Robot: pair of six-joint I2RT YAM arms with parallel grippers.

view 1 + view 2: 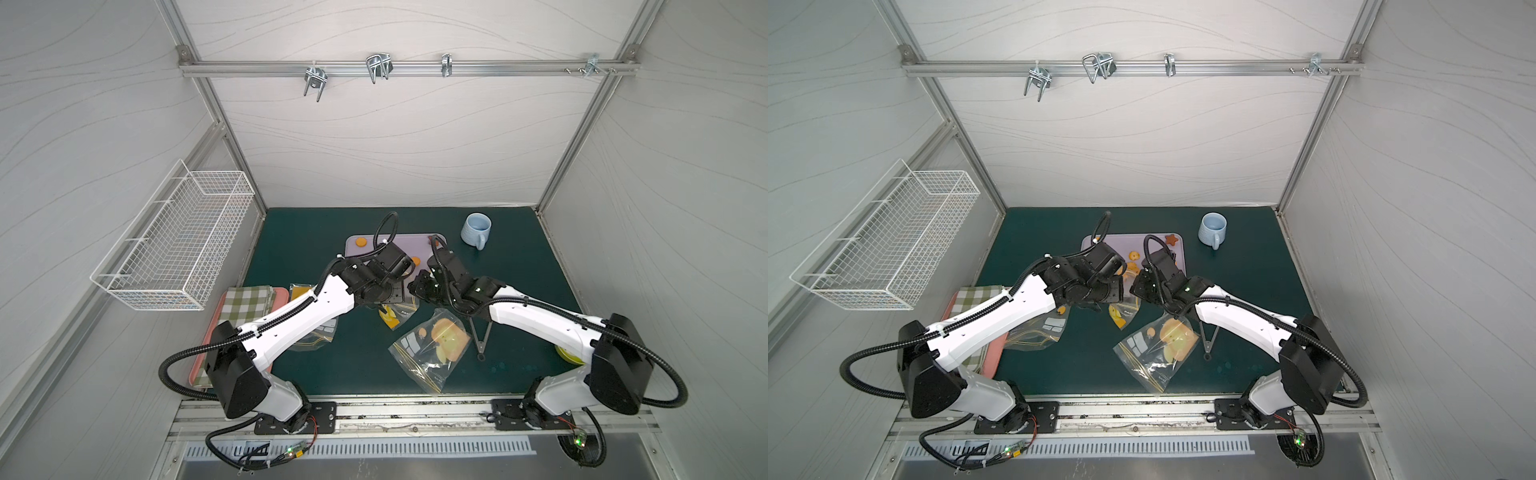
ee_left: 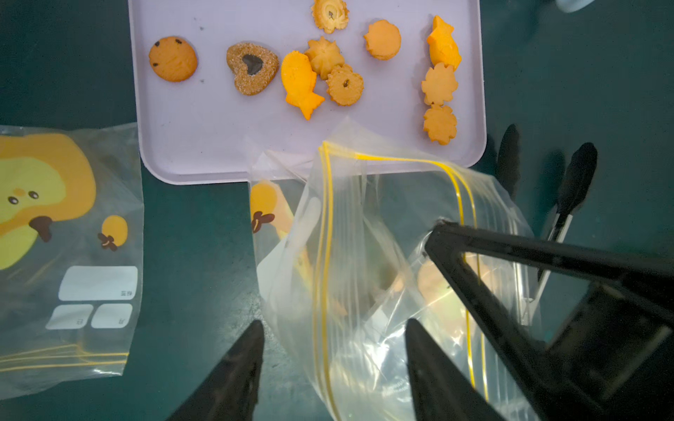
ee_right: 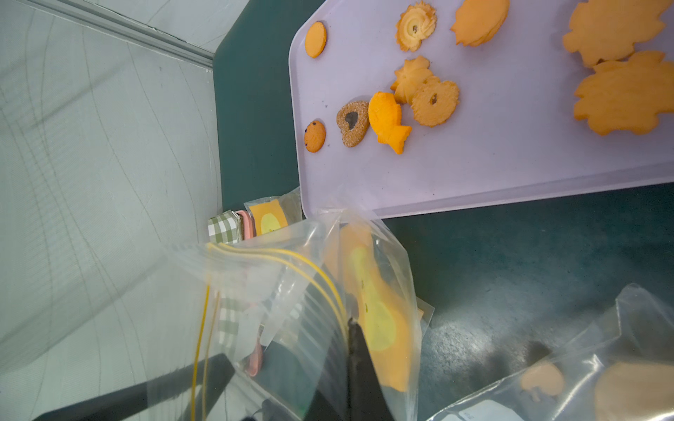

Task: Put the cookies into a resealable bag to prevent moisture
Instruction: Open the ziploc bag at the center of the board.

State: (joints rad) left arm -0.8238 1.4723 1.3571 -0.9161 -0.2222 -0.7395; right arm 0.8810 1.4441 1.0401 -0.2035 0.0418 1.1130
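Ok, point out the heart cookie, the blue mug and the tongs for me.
heart cookie (image 2: 252, 65), left wrist view, its dark middle.
blue mug (image 1: 470, 237), in a top view, its ribbed side.
tongs (image 2: 578, 175), left wrist view, one black tip.

I see cookies (image 2: 344, 85) on the tray (image 2: 204, 142); my left gripper (image 2: 335, 364) straddles the open bag (image 2: 364, 255), jaws apart; the right gripper (image 2: 443, 233) pinches its rim.

Green mat (image 1: 519, 291) bears lilac tray (image 2: 204, 145), blue mug (image 1: 476, 230), tongs (image 1: 481, 349), printed bags (image 1: 430, 353).
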